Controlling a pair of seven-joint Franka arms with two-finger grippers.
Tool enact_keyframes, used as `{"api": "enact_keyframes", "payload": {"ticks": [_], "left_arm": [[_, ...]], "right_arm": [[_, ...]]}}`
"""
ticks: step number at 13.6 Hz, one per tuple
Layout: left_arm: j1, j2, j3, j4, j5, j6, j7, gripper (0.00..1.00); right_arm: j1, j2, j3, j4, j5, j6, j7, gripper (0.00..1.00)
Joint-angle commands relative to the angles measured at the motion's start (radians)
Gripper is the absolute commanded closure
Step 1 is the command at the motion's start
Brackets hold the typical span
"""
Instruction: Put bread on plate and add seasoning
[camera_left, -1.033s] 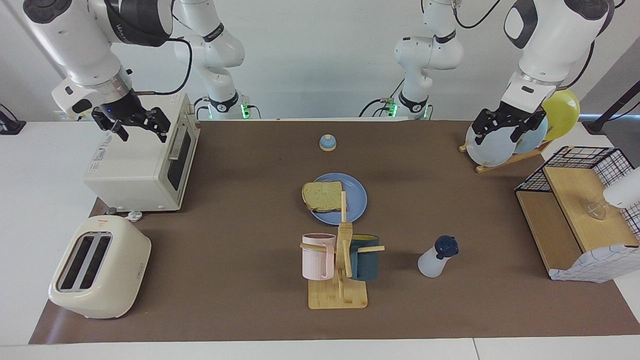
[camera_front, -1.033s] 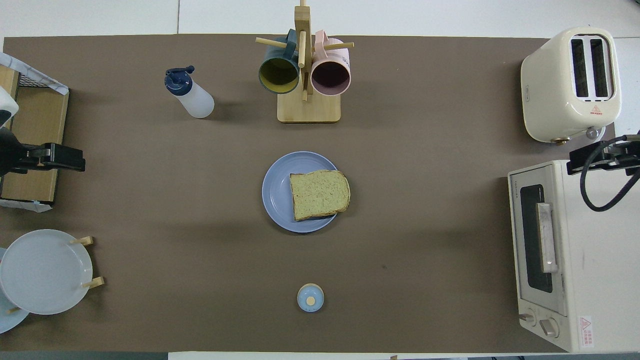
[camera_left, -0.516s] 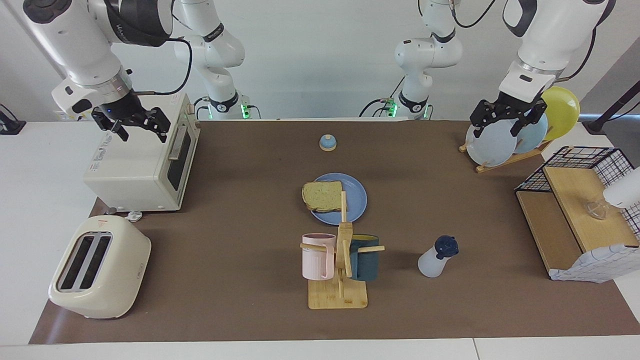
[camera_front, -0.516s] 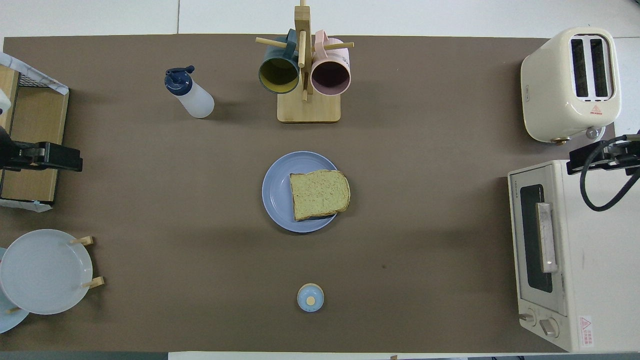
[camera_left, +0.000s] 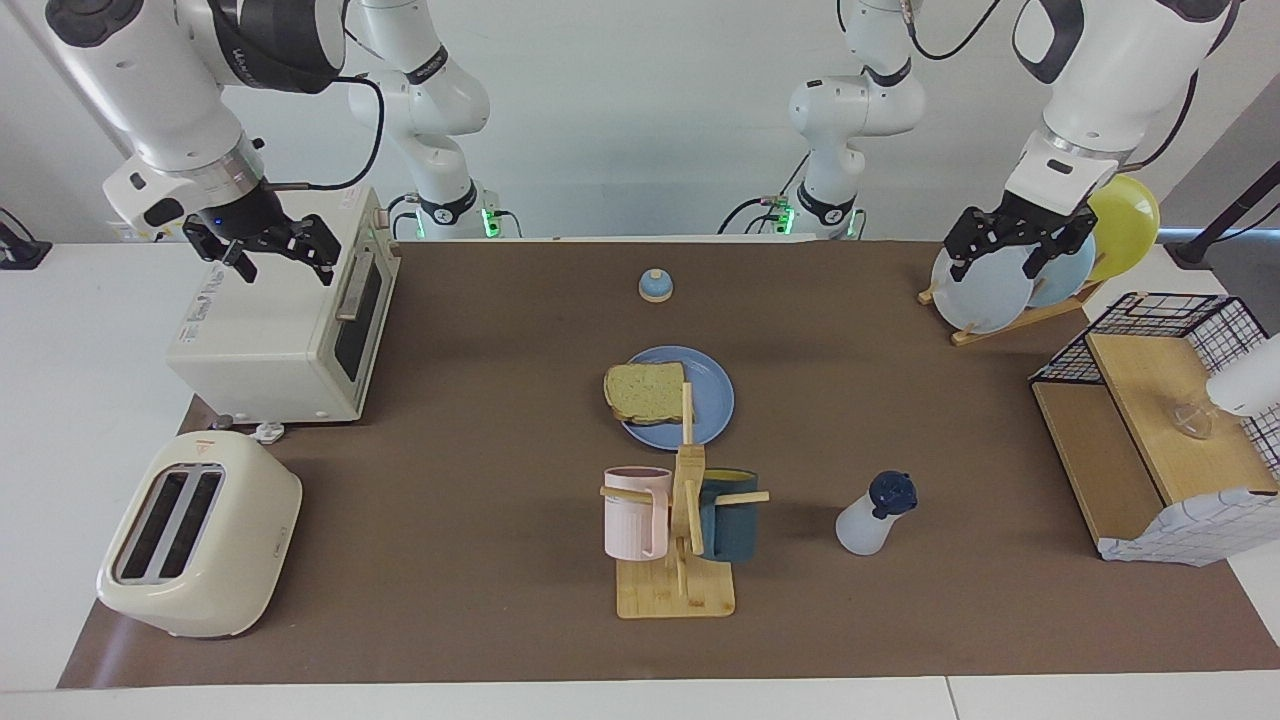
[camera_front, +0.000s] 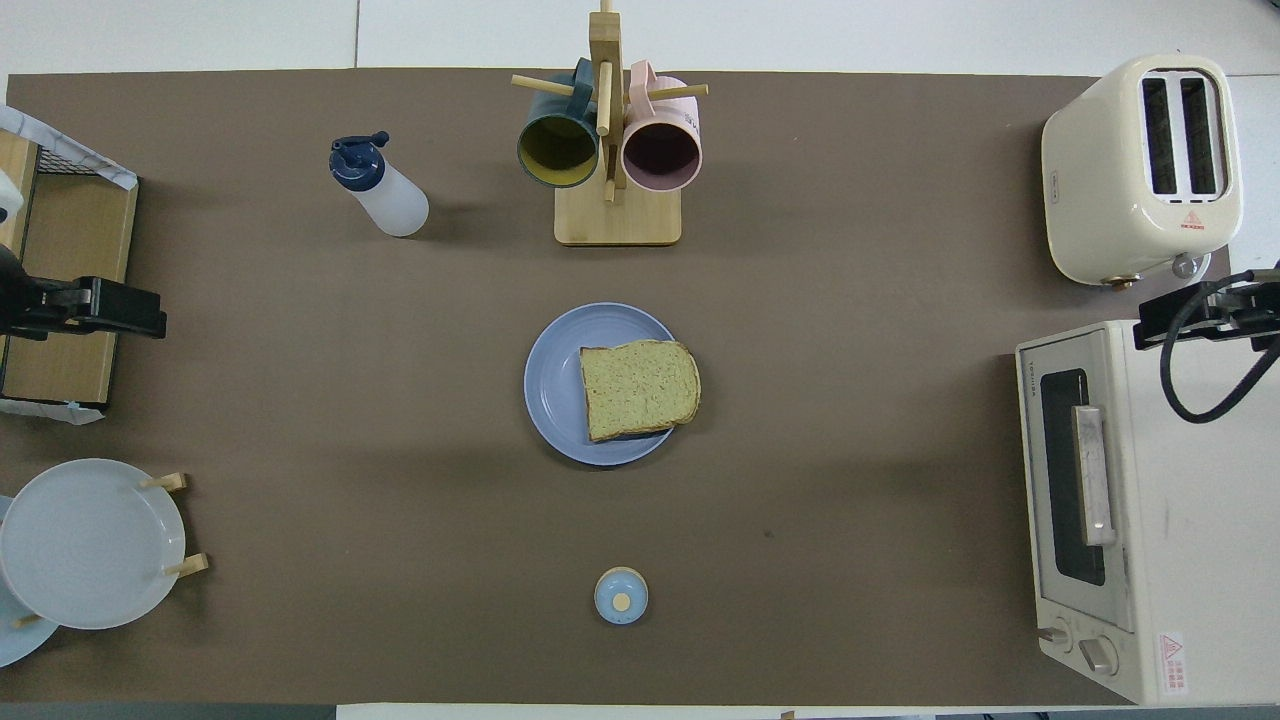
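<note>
Bread slice (camera_left: 645, 392) on the blue plate (camera_left: 707, 400)
Tan, brown-crusted, it overhangs the rim; the navy-capped seasoning bottle (camera_left: 875, 516) stands apart, farther from the robots. Left gripper (camera_left: 1010, 251) and right gripper (camera_left: 268, 255) are spread, empty.

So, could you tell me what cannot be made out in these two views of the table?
- Plate: in the facing view the mug tree covers part of it.
- Bread: its underside is hidden; whether seasoning lies on it is too fine to see.
- Seasoning bottle: its fill level cannot be read through the cloudy wall.
- Left gripper: the overhead view's edge cuts it off.
</note>
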Motion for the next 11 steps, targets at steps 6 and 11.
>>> {"api": "enact_keyframes", "payload": {"ticks": [6,11], "left_arm": [[-0.011,0.007,0.013,0.026,-0.057,-0.007,0.012,0.0],[-0.01,0.005,0.014,0.021,-0.058,-0.011,0.011,0.0]], "right_arm": [[-0.006,-0.016,0.001,-0.016,0.01,0.004,-0.023,0.0],[-0.006,-0.018,0.001,-0.016,0.008,0.004,-0.023,0.0]]}}
